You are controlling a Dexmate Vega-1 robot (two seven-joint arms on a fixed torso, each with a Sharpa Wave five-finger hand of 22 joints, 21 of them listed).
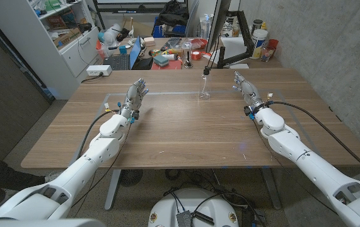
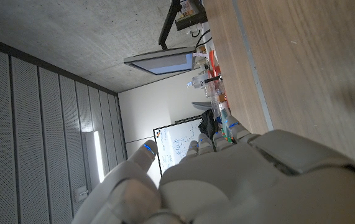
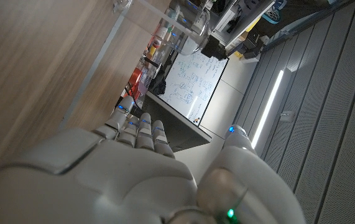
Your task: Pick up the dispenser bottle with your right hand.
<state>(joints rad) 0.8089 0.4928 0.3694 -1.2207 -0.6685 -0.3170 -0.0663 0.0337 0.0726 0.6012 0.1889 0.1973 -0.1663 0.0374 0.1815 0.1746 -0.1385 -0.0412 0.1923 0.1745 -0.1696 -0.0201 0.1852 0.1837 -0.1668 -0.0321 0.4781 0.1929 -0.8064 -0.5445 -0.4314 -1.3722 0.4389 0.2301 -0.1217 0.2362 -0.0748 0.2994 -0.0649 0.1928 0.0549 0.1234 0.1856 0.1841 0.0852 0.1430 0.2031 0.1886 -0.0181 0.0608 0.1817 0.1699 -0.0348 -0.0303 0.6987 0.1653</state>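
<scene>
Dispenser bottle [image 1: 204, 86] stood upright on the counter [image 1: 186, 135], well apart from the right hand [image 1: 246, 87], off to that hand's inner side and about level with its fingertips. It also lay well apart from the left hand [image 1: 135, 98], roughly between the two hands but nearer the right one.

Right hand: empty, fingers extended and a little apart, pointing away from the robot; nothing in its grasp. In the right wrist view the palm of the right hand [image 3: 133, 180] showed with fingers straight. It was not touching the counter.

Left hand: likewise empty, fingers spread and extended; the left wrist view showed its palm [image 2: 227, 180] with nothing held.

Handling, as judgement: the bottle looked clear and slender, with a dark pump head on a narrow neck. Probably light plastic, smooth, perhaps slippery, and easy to tip if nudged at the top. How full it was could not be told. Best hold appeared to be around the body below the neck, thumb opposing the fingers, approaching from the side; the pump head seemed a poor place to grip.

Cluttered desks and shelving stood beyond the counter's far edge.
</scene>
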